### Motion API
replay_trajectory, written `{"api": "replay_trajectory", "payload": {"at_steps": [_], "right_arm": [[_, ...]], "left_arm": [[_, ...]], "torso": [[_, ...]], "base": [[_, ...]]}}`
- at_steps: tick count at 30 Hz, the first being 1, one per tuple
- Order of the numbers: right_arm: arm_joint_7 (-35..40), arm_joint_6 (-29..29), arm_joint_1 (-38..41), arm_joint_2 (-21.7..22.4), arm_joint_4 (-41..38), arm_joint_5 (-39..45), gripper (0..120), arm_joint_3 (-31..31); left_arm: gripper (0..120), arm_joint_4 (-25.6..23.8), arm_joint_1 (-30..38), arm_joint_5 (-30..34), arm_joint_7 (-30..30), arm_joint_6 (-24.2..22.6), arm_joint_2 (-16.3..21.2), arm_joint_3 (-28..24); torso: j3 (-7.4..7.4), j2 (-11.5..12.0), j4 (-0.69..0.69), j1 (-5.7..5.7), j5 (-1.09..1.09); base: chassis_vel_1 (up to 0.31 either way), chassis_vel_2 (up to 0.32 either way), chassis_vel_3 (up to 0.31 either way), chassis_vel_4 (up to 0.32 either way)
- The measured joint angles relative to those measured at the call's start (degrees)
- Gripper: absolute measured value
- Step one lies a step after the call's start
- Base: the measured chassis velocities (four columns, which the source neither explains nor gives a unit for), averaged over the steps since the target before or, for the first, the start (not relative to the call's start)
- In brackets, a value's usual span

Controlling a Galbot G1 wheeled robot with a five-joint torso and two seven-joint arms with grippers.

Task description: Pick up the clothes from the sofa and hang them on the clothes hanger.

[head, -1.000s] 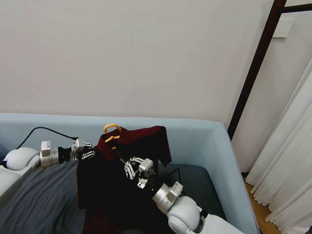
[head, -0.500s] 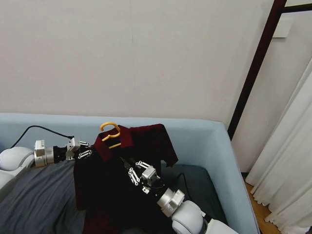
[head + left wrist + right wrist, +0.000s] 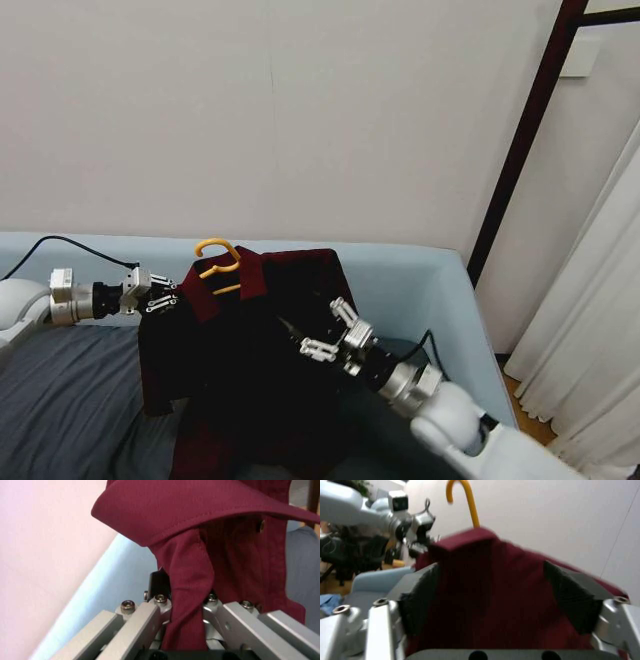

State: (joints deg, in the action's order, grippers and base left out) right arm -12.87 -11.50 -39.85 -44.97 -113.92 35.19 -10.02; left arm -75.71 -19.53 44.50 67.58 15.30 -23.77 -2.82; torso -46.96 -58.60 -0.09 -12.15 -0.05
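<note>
The left gripper point(image 3: 158, 298) is pinching the shoulder of a dark red shirt point(image 3: 260, 380). The shirt hangs on a yellow hanger point(image 3: 214, 249) above the sofa point(image 3: 430, 290), near its back edge. The right gripper point(image 3: 330, 335), fingers spread wide, is at the shirt's front.

The head camera looks down over the sofa point(image 3: 420, 270) from afar. Both wrist cameras sit close against the same shirt point(image 3: 300, 285).
</note>
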Motion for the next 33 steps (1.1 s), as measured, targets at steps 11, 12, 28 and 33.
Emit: {"api": "replay_trajectory", "payload": {"at_steps": [11, 12, 28, 33], "right_arm": [[4.50, 5.31, 0.72, 8.48, -4.85, 4.95, 100, 6.12], [5.24, 6.70, 0.78, 9.72, -5.49, 5.56, 100, 6.95], [-2.34, 15.60, -0.68, 15.62, -4.21, 16.74, 100, 9.56], [-5.22, 15.72, -1.00, 16.48, -2.95, 15.53, 100, 9.66]], "left_arm": [[2, 6.32, 19.16, -0.78, 11.08, -1.98, -3.03, -14.37], [2, 6.71, 20.49, -0.99, 11.40, -1.99, -3.78, -16.01], [2, 12.95, 28.13, -5.77, 12.96, 1.10, -19.12, -23.73], [2, 16.74, 30.15, -8.56, 14.52, 3.58, -23.29, -24.69]], "torso": [[0.00, 0.00, 0.01, 0.00, 0.01], [-0.01, 0.00, 0.00, 0.00, 0.01], [-0.02, 0.00, -0.01, -0.01, 0.04], [-0.01, 0.00, 0.01, 0.00, 0.02]], "base": [[0.000, 0.000, 0.000, 0.000], [0.000, 0.000, 0.000, 0.000], [0.000, 0.000, 0.000, 0.000], [0.000, 0.000, 0.000, 0.000]]}}
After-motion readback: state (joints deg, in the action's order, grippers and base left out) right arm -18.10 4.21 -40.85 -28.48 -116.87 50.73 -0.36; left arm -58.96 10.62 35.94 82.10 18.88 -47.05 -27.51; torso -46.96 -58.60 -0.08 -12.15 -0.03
